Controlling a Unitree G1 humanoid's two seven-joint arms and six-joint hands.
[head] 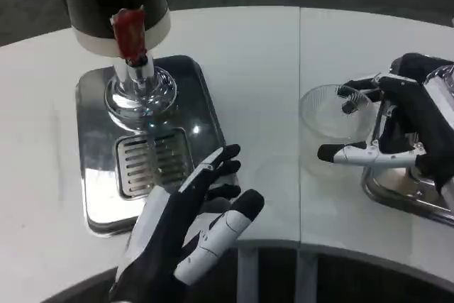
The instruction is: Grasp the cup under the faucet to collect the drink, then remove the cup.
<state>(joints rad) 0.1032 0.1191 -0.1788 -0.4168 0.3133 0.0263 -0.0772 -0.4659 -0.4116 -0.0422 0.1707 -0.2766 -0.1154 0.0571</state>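
My right hand (397,122) curls its fingers (355,152) around the clear cup (333,111), well right of the faucet (131,40). Open table (262,54) lies between. My left hand (188,228) hovers spread, holding nothing, at the drip tray's (92,140) front edge.

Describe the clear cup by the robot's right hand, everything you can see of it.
The clear cup looks like thin see-through plastic, with a round open rim facing up. It is upright above the white table, right of the table's seam and well away from the dispenser's drip tray. It looks empty. The right hand reaches around its right side, dark fingers at the rim; I cannot tell whether it is gripped yet.
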